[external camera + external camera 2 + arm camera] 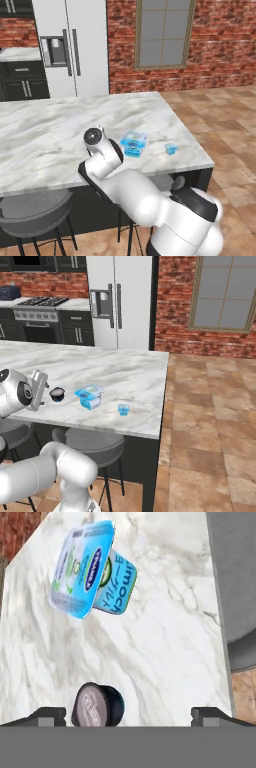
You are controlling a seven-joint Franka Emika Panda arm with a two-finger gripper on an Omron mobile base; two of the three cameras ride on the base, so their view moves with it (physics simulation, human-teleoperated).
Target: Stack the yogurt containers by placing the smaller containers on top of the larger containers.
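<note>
The larger container, a light-blue squarish tub (pixel 90 396) with a wide printed lid, stands near the counter's front edge (pixel 133 143) and fills the upper left of the hand view (pixel 92 569). To its right sits a tiny light-blue tub (pixel 123 409) (pixel 171 148). To its left is a small dark round cup (pixel 57 394) with a pale top. In the hand view this cup (pixel 97 706) lies low between my fingertips (pixel 47 716), nearer the left one. My gripper (pixel 129 716) is open with nothing in it, hovering just short of the cup.
All three tubs stand on a white marble island (pixel 45 130), close to its front edge. Grey bar stools (pixel 95 443) (pixel 35 212) are tucked under that edge. A fridge (pixel 75 45) and a stove (pixel 37 311) stand far behind.
</note>
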